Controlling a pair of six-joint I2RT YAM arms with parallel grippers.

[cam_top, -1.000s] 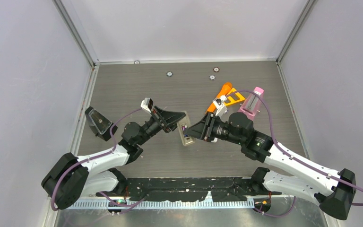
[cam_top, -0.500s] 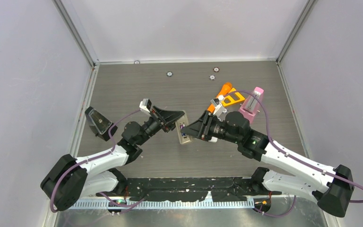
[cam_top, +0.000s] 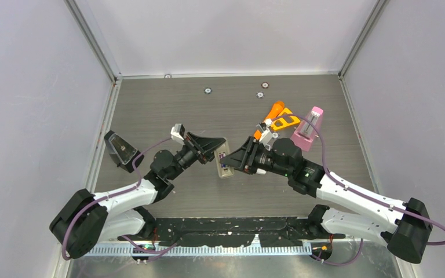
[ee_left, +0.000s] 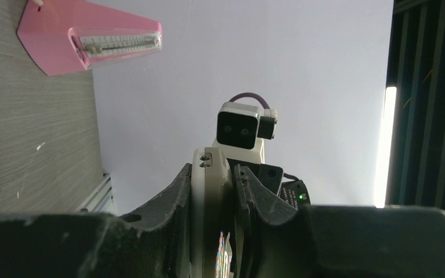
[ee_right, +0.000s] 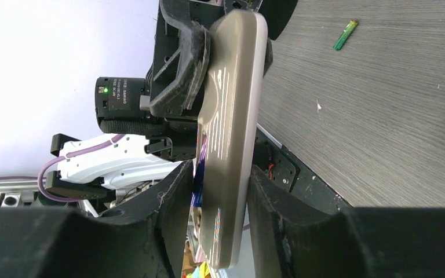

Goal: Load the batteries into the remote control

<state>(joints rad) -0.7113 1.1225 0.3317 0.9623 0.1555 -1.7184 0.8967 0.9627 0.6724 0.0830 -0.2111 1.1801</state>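
Top external view, mid-worktop: we see the remote (cam_top: 226, 169) held up over the grey worktop (cam_top: 168, 110) between both arms. The left tool (cam_top: 217, 149) is clenched on its far end, and the right tool (cam_top: 235, 161) is closed across its body from the other side. Right wrist view shows a purple battery (ee_right: 199, 174) as a thin sliver pinched between one finger (ee_right: 171, 197) and the underside of the remote, so we judge the step in hand to be pressing that cell home. Whether it sits flush in its bay is hidden. To do this well, we would have the left arm serve as a firm vice while the right squeezes squarely across the body, not at a slant, so the cell slides into its slot instead of popping out sideways. A light, even squeeze should do, given how small the cell looks. A green battery (ee_right: 345, 35) lies alone on bare boards, under the left arm, which blocks the way down to it. Space is also tight behind the right wrist, where a pink metronome (cam_top: 307, 128) and an orange item (cam_top: 274, 111) stand near. A black wedge (cam_top: 120, 149) sits beside the left rail, and the side walls are well apart from both arms.
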